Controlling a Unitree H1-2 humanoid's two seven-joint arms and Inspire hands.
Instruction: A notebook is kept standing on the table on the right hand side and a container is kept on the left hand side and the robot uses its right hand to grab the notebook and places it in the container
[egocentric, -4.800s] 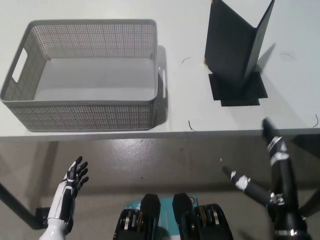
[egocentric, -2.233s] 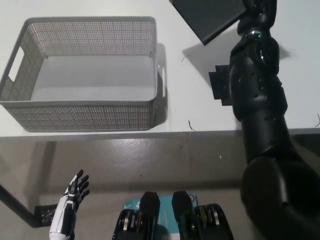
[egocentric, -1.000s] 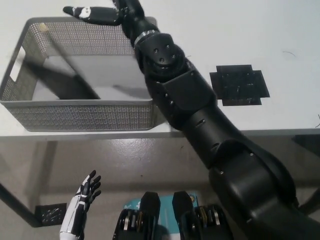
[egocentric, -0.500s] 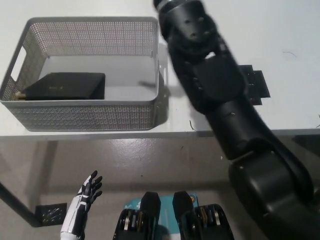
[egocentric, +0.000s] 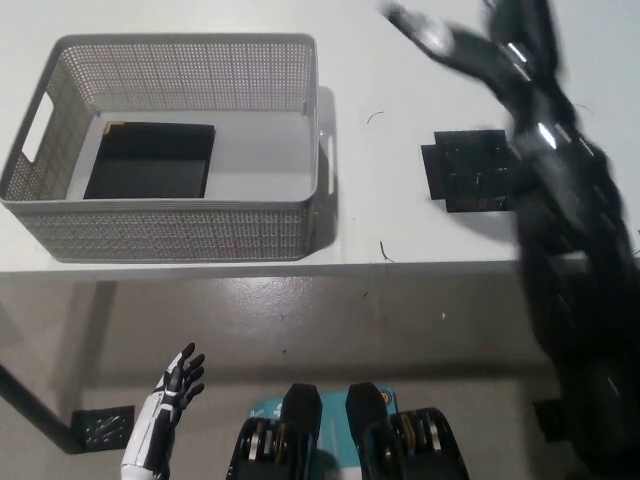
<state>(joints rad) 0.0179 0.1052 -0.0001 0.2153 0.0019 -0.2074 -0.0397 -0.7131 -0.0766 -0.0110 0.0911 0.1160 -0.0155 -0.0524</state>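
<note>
Black square mat (egocentric: 476, 170) near table's (egocentric: 400, 225) right front edge. Black notebook (egocentric: 150, 160) flat in container's (egocentric: 180, 232) left half. Right hand (egocentric: 480, 45) blurred, spread, empty. Left hand (egocentric: 170, 395) low, open, empty.

table (egocentric: 400, 220) white | container (egocentric: 180, 225) left | black mat (egocentric: 470, 170) right

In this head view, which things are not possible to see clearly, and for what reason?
- Right hand: motion blur smears it, so its fingers cannot be read.
- Black mat on the table: its right edge is covered by the blurred black arm.
- Notebook in the container: its lower edge is hidden behind the near mesh wall.
- Left hand: its wrist is cut off by the bottom edge.
</note>
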